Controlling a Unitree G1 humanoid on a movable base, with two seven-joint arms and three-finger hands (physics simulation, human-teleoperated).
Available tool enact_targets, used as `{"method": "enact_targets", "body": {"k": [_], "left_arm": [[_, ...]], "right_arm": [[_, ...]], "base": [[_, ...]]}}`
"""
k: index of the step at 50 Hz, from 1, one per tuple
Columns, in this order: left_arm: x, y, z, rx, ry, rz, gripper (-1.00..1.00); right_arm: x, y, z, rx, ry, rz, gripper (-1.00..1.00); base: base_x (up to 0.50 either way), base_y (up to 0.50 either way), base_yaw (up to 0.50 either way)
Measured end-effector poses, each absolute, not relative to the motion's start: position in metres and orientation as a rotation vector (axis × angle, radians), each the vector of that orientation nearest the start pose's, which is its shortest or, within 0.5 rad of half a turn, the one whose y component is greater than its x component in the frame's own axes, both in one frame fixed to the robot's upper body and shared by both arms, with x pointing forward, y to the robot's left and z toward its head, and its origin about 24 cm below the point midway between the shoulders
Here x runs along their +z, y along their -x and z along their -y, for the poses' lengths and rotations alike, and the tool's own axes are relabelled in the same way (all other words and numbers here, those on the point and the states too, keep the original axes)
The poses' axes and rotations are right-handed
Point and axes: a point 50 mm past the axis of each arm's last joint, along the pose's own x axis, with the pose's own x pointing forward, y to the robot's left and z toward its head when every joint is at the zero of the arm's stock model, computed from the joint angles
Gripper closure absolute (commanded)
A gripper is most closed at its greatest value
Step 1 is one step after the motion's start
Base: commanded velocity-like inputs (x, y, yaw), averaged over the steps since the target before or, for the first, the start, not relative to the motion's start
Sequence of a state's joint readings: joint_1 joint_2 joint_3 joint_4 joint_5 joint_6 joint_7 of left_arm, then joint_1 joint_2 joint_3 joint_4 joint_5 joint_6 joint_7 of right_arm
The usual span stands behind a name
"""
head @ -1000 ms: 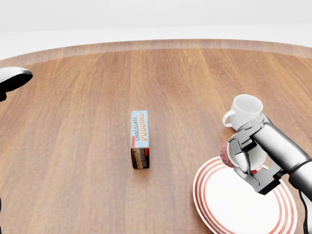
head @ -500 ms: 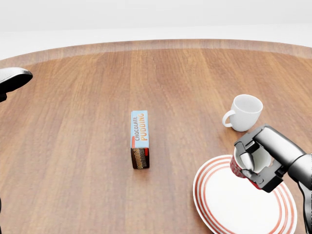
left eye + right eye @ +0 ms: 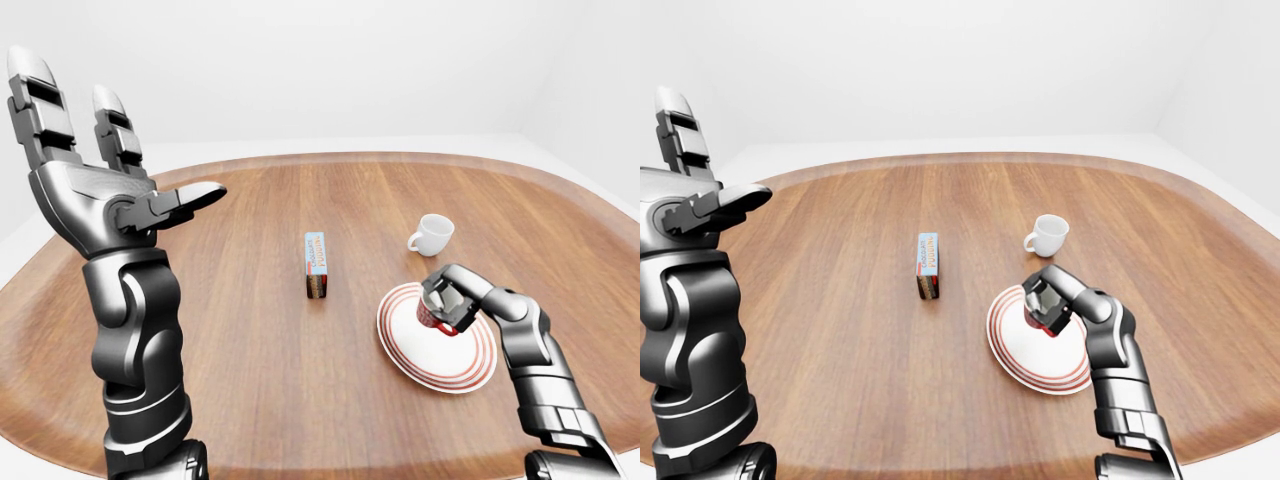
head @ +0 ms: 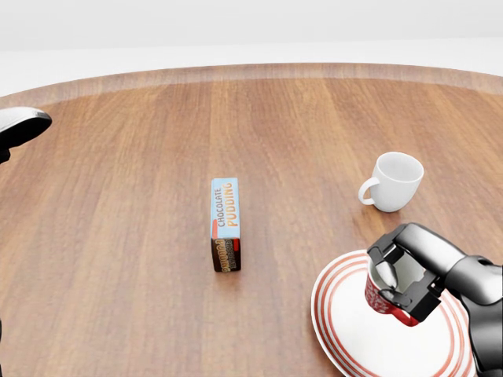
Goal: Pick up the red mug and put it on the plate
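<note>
My right hand (image 4: 402, 280) is shut on the red mug (image 4: 383, 300), with the fingers wrapped round its body. Hand and mug sit low over the white plate with red rings (image 4: 354, 334), at the bottom right of the head view; whether the mug touches the plate I cannot tell. The same grasp shows in the left-eye view, where the red mug (image 3: 435, 317) hangs over the plate (image 3: 420, 355). My left hand (image 3: 110, 190) is raised high at the left with its fingers spread and nothing in it.
A white mug (image 4: 393, 182) stands upright on the wooden table (image 4: 141, 298) just above the plate. A chocolate pudding box (image 4: 225, 224) lies mid-table, left of the plate. The table's curved edge runs across the top of the head view.
My right hand has carried the red mug down and slightly toward the plate's middle, lower in the head view than before. The left hand and the other objects have not moved.
</note>
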State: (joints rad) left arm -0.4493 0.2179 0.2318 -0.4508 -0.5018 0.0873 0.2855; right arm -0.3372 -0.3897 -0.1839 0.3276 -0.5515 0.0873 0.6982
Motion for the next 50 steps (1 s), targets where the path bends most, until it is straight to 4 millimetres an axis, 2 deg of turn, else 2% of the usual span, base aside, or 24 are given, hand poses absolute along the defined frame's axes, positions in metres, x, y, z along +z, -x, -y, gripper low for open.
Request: {"method": "enact_targets", "body": {"k": [27, 50], "left_arm": [[0.255, -0.262, -0.202, 0.142, 0.375, 0.78, -0.98], [0.254, -0.262, -0.204, 0.145, 0.372, 0.777, -0.98]], "right_arm": [[0.036, -0.304, 0.253, 0.433, 0.727, -0.504, 1.0], [0.028, -0.304, 0.254, 0.454, 0.724, -0.537, 1.0]], "base": [[0.0, 0.0, 0.0], [0.0, 0.0, 0.0]]}}
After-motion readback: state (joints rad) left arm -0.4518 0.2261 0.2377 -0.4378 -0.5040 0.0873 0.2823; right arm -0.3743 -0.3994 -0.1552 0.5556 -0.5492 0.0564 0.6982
